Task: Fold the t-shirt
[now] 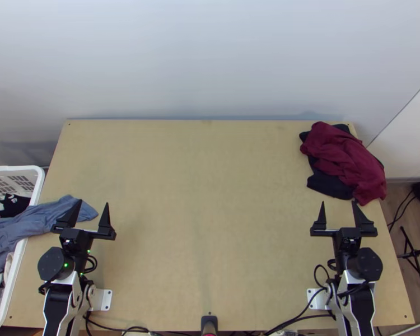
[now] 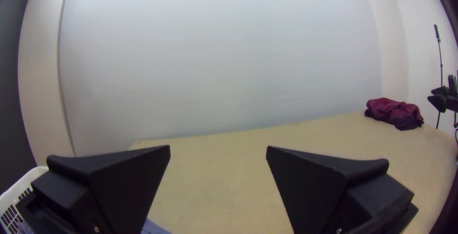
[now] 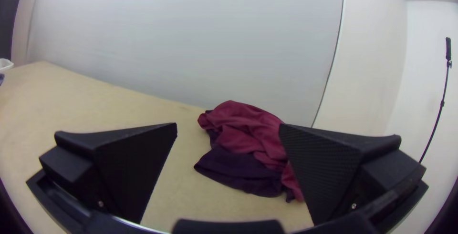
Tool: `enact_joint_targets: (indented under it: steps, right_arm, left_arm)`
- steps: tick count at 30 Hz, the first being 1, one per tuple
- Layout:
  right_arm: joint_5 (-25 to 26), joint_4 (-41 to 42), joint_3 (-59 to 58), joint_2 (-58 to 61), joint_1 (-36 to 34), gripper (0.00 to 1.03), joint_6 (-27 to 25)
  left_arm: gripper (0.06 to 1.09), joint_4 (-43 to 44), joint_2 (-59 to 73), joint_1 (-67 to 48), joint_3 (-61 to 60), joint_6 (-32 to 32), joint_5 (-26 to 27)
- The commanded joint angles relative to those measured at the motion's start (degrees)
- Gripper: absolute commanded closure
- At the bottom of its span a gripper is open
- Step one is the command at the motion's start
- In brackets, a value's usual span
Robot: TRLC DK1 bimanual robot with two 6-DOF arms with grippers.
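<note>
My left gripper (image 1: 93,205) stands open over the table's left side, its fingers apart with nothing between them; in the left wrist view the gripper (image 2: 218,149) is spread wide. A blue-grey cloth (image 1: 42,217) hangs from the basket onto the table, its end by the left gripper. At the right, my right gripper (image 1: 337,205) is open and empty, also seen wide in the right wrist view as the gripper (image 3: 228,127). Beyond it, a dark red cloth (image 1: 344,157) lies bunched on a black cloth (image 1: 329,183) at the table's far right corner. Which cloth is the t-shirt, I cannot tell.
A white basket (image 1: 38,187) holding several clothes stands at the table's left edge. The wooden table (image 1: 210,196) stretches between the arms. A pale wall rises behind it. Black cables run along the near edge, and a stand (image 1: 414,252) is on the floor at the right.
</note>
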Motion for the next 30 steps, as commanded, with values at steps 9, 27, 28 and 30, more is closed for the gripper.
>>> enact_joint_targets:
  steps: [9,27,28,30]
  right_arm:
    - [0.0,0.0,0.0,0.0,0.0,0.03,0.0]
    - [0.0,0.0,0.0,0.0,0.4,0.03,5.9]
    - [0.0,0.0,0.0,0.0,0.4,0.03,8.4]
    - [0.0,-0.1,0.0,0.0,0.4,0.03,9.0]
  left_arm:
    - [0.1,0.0,0.0,0.0,0.0,0.0,0.0]
    - [0.1,0.0,0.0,0.0,0.1,0.0,0.0]
    - [0.1,0.0,0.1,0.0,0.0,0.0,0.0]
    - [0.1,0.0,0.1,0.0,0.0,0.0,0.0]
